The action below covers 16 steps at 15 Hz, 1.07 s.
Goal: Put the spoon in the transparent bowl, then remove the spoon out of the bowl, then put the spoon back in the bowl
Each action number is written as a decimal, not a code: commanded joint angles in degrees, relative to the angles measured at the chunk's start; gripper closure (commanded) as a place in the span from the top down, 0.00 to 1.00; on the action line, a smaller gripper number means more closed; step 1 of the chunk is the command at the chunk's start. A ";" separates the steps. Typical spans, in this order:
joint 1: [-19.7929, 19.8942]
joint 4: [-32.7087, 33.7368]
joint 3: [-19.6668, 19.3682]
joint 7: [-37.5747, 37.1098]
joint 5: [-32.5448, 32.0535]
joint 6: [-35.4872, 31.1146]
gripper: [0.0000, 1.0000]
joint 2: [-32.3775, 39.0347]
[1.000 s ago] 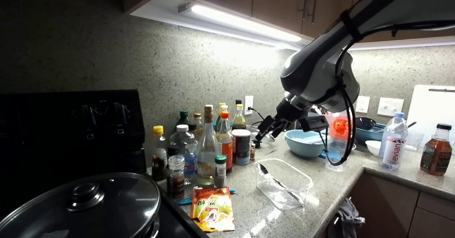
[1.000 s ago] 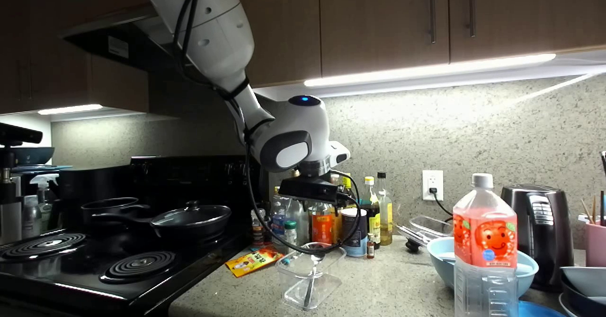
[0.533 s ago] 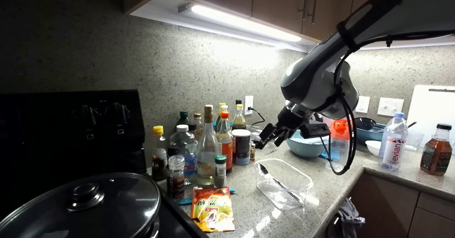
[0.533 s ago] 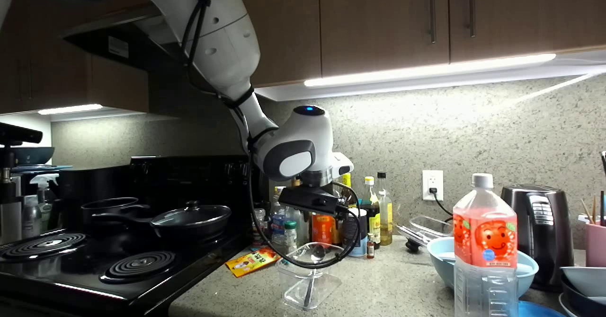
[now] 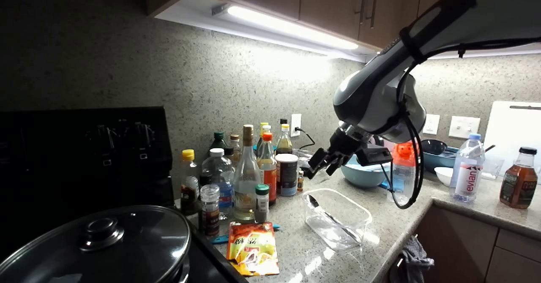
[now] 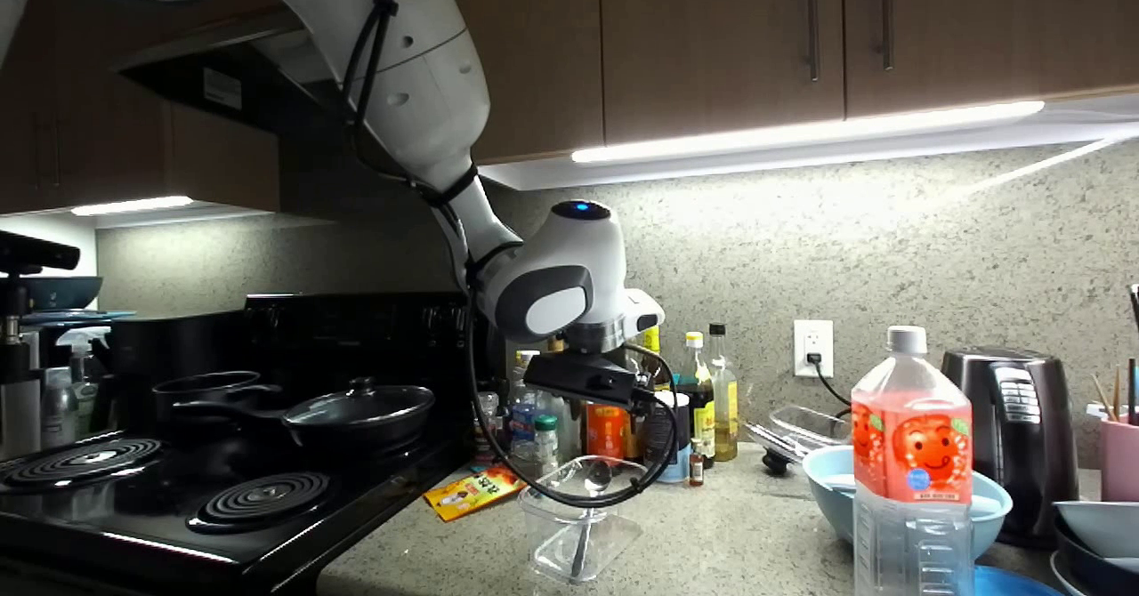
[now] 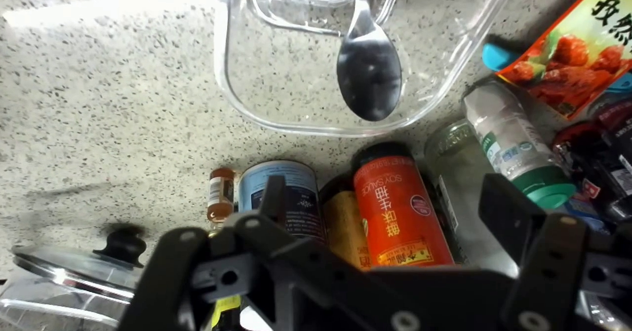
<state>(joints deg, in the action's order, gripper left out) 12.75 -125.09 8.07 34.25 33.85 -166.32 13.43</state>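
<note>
The spoon [image 5: 334, 219] lies slantwise inside the transparent bowl [image 5: 370, 219]. Its handle runs down to the bowl's floor, and its dark shiny head is raised toward the rim on the bottle side. From the wrist view, the spoon [image 7: 370, 74] shows head-down at the top centre, within the curved rim of the transparent bowl [image 7: 316, 131]. My gripper [image 7: 387, 192] is spread wide and holds nothing; bottles show below, between its fingers. In an exterior view the gripper [image 5: 320, 173] hangs above the bowl's far end, clear of spoon and rim. The spoon [image 6: 583, 543] also shows through the bowl's wall.
Several bottles, including a red-labelled soy sauce [image 7: 400, 212], crowd the wall side. A spice packet [image 5: 253, 249] lies beside the bowl. A light blue bowl [image 5: 365, 171] stands behind the gripper. The stove holds a lidded pan [image 6: 360, 409]. A large drink bottle [image 6: 912, 463] stands in front.
My arm came down a little and shifted slightly between one second and half a second ago, then held almost still. Spoon and bowl stayed put; the gripper remained open.
</note>
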 commanded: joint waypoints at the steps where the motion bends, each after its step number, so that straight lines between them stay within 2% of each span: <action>1: -1.54 -0.19 -1.92 -2.07 -4.56 1.22 1.00 1.57; 6: -4.67 1.14 -6.08 -6.93 -12.38 4.65 1.00 4.20; 7: -3.55 1.37 -5.12 -9.21 -15.40 5.09 1.00 4.50; 10: -3.93 2.63 -5.47 -12.50 -19.75 6.95 1.00 5.35; 13: -3.94 3.78 -5.25 -14.37 -21.84 8.78 1.00 5.94; 15: -1.63 5.65 -2.52 -11.45 -18.31 13.97 1.00 7.03; 16: -1.45 6.83 -2.57 -11.88 -17.66 15.74 1.00 8.28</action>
<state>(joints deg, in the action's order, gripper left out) 9.55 -121.12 3.82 22.16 14.32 -155.89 19.55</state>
